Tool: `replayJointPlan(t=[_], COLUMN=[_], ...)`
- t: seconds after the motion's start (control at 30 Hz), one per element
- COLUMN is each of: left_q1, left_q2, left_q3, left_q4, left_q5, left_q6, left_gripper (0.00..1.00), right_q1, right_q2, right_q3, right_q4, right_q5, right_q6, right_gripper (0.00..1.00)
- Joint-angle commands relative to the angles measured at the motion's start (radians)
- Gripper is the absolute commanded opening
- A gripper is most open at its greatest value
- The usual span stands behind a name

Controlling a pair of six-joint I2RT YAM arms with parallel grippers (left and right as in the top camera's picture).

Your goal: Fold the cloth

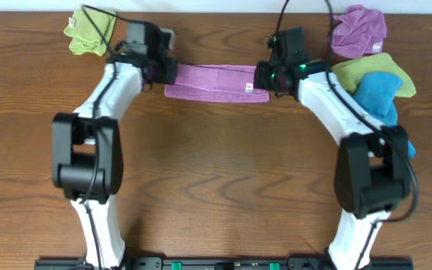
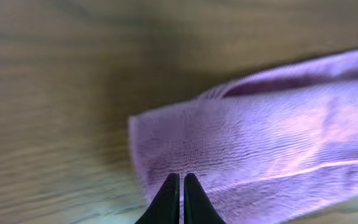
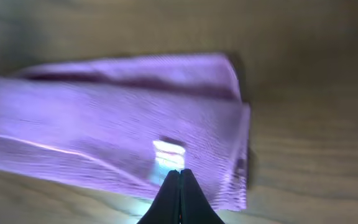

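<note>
A purple cloth (image 1: 216,81) lies folded into a long flat strip at the far middle of the wooden table. It shows in the left wrist view (image 2: 272,137) and in the right wrist view (image 3: 104,118), where a small white tag (image 3: 168,151) sits on it. My left gripper (image 1: 169,73) is at the strip's left end, and its jaws (image 2: 181,178) are shut, with the tips over the cloth. My right gripper (image 1: 261,77) is at the right end, and its jaws (image 3: 180,172) are shut just below the tag. I see no cloth pinched between either pair of jaws.
A green cloth (image 1: 88,34) lies folded at the far left corner. At the far right lie a magenta cloth (image 1: 358,30), a green cloth (image 1: 373,71) and a blue cloth (image 1: 377,94) in a pile beside my right arm. Bare wood (image 1: 216,172) lies nearer the front.
</note>
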Motion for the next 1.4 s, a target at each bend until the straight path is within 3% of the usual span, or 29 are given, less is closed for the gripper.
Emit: replayJointPlan(t=[0.0, 0.67, 1.13, 1.27, 1.3, 1.33, 1.37], left_q1=[-0.013, -0.019, -0.046, -0.045, -0.043, -0.043, -0.043], left_q2=[0.021, 0.116, 0.153, 0.153, 0.153, 0.153, 0.153], left_q3=[-0.003, -0.016, -0.016, -0.016, -0.016, -0.016, -0.016], left_q4=[0.016, 0.03, -0.224, -0.211, -0.206, -0.203, -0.2], left_q5=[-0.041, -0.037, -0.042, -0.044, -0.053, -0.069, -0.087], left_q6=[0.018, -0.016, -0.027, -0.027, -0.027, -0.027, -0.027], left_gripper=[0.06, 0.06, 0.06, 0.06, 0.06, 0.06, 0.06], right_q1=[0.002, 0.003, 0.006, 0.013, 0.014, 0.014, 0.012], right_q2=[0.036, 0.13, 0.154, 0.154, 0.148, 0.138, 0.125], right_q3=[-0.002, -0.002, -0.002, -0.002, 0.0, 0.001, 0.001], right_q4=[-0.006, 0.076, 0.076, 0.064, 0.062, 0.062, 0.062], right_q5=[0.039, 0.049, 0.05, 0.033, 0.013, -0.011, -0.026], right_q6=[-0.012, 0.008, 0.007, 0.007, 0.007, 0.007, 0.007], right_gripper=[0.01, 0.02, 0.01, 0.01, 0.02, 0.18, 0.26])
